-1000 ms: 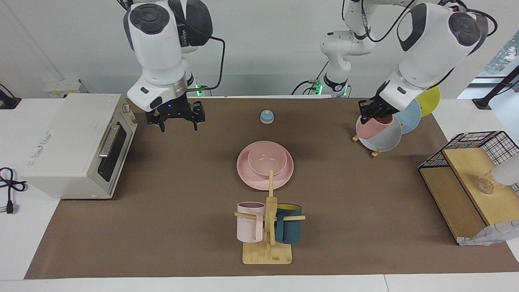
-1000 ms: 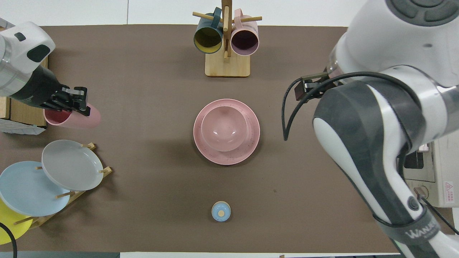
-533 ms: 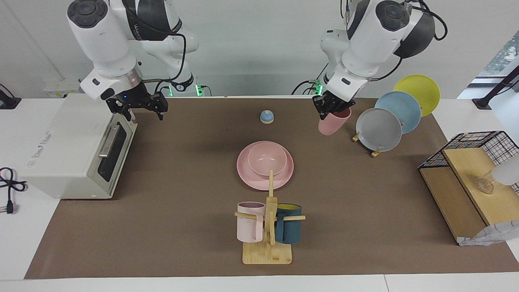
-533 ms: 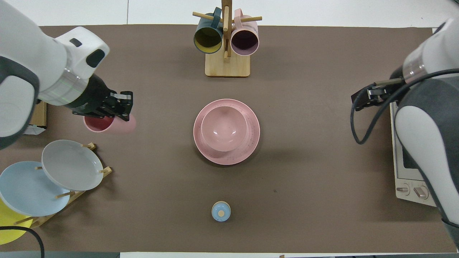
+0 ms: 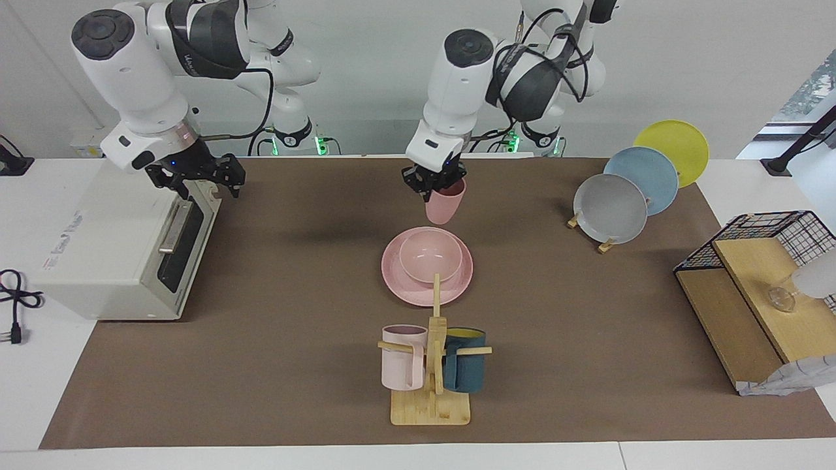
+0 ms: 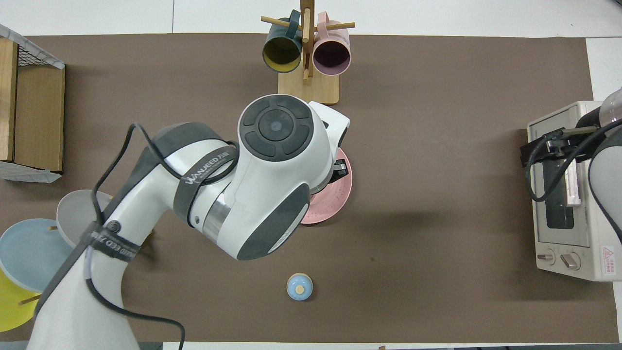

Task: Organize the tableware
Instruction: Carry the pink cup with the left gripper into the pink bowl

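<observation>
Facing view, left gripper clamping pink cup above bowl in plate

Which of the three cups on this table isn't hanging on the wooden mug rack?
The handleless pink cup: the left gripper holds it in the air over the pink bowl, while both handled mugs hang on the rack.

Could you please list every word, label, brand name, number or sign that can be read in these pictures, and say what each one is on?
"WAN", followed by characters too blurred to read: on the dark band of the left arm.
The same brand band on the right arm: too small to read.
Pale lettering on top of the toaster oven: too blurred to read.
Red warning triangle sticker with tiny text on the toaster oven's control panel: text unreadable.
</observation>
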Controlling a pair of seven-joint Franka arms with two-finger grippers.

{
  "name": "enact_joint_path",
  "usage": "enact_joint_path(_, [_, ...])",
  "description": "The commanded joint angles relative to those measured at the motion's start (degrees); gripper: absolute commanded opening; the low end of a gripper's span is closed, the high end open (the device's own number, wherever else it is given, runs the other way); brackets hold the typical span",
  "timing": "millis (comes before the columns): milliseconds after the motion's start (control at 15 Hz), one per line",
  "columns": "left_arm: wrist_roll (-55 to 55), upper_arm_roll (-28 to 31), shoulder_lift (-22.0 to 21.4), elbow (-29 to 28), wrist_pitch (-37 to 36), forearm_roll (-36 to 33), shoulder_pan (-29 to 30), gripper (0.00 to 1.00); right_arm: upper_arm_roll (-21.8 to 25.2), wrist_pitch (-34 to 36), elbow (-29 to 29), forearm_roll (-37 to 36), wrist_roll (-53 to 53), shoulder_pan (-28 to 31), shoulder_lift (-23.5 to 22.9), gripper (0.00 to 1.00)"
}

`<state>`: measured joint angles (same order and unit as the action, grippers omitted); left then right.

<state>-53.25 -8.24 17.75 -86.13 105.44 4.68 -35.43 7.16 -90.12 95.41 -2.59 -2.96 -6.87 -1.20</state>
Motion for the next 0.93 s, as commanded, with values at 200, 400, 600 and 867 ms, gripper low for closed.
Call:
enact_joint_path(200, [-4.32, 1.12, 5.28, -0.09, 4.15, -4.15, -2.09, 0.0, 0.14, -1.98, 1.8, 1.19, -1.25, 0.81, 1.55, 1.0])
enact_joint_path(400, [-4.32, 1.21, 7.82, -0.09, 5.64, -5.28, -2.09, 0.0, -1.0, -1.2, 1.54, 0.57, -1.52, 3.43, 1.46, 1.0])
enact_joint_path(600, [-4.32, 1.21, 8.35, -0.36, 6.44, -5.47, -2.01, 0.0, -1.44, -1.2, 1.54, 0.57, -1.7, 4.67, 1.38, 1.0])
enact_joint_path(867, [-4.32, 1.21, 9.15, -1.14, 8.11, -5.82, -1.83, 0.0, -1.79, -1.11, 1.45, 0.57, -3.97, 5.81, 1.46, 1.0])
